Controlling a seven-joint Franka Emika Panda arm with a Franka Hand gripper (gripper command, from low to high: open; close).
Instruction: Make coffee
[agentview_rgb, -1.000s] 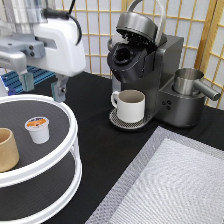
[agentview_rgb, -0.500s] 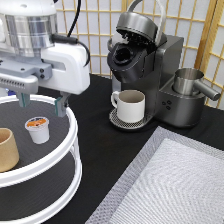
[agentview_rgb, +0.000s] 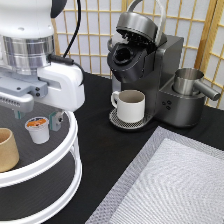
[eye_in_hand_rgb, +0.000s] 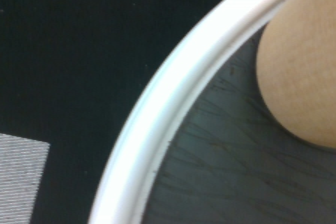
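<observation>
Spread wide and holding nothing: white two-finger gripper (agentview_rgb: 36, 119) at the exterior view's left, fingers straddling the small white plastic coffee pod with orange-and-white foil top (agentview_rgb: 38, 129), apparently not yet touching it. Pod upright on the upper shelf of the white-rimmed two-tier round tray (agentview_rgb: 71, 150), near the tan handleless cup (agentview_rgb: 7, 156) at the frame's left edge. One pod, one tan cup, one white handled mug (agentview_rgb: 129, 105) under the open-lidded grey coffee machine (agentview_rgb: 150, 67). One grey woven mat (agentview_rgb: 170, 185) lower right.
</observation>
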